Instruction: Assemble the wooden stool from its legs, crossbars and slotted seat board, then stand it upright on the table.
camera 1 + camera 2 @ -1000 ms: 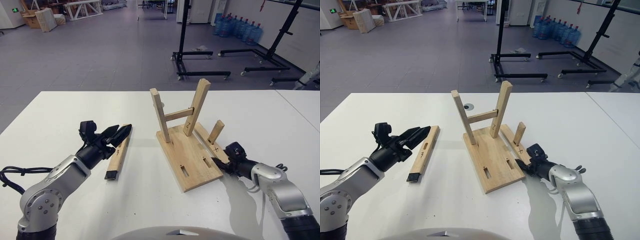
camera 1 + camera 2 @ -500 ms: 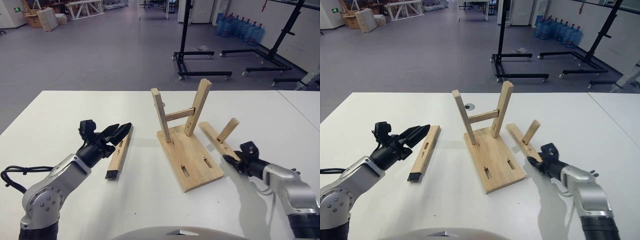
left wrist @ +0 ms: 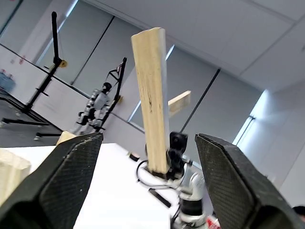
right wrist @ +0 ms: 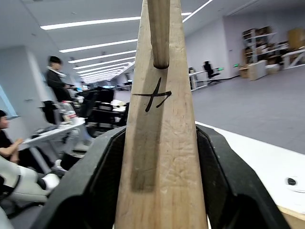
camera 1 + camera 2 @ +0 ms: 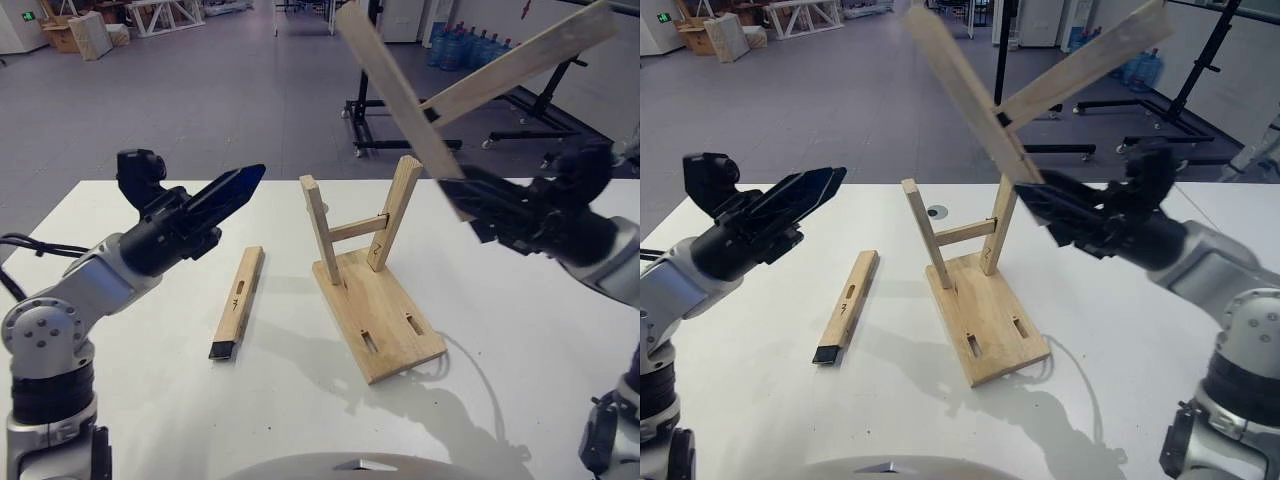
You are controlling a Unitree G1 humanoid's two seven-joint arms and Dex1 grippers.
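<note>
The slotted seat board [image 5: 385, 320] lies flat mid-table, with two legs [image 5: 322, 232] and a crossbar [image 5: 358, 229] standing up from its far end. A loose leg [image 5: 238, 315] rests on the table left of the board. High over the board's right side, my right gripper [image 5: 478, 208] is shut on another leg [image 5: 395, 90] that has a crossbar [image 5: 515, 62] sticking out of it; in the right wrist view this leg [image 4: 159, 157] sits between the fingers [image 4: 102, 176]. My left gripper [image 5: 240, 182] hangs open above the loose leg, holding nothing, its fingers [image 3: 71, 171] wide apart.
A second white table [image 5: 610, 200] adjoins on the right. A cable's thin shadow falls by the board's near right corner. Black wheeled stands [image 5: 400, 110] and water bottles [image 5: 470, 50] are on the floor beyond the table's far edge.
My right gripper has lifted the leg with its crossbar from the table beside the board to high above it. My left arm has risen from beside the loose leg, still open.
</note>
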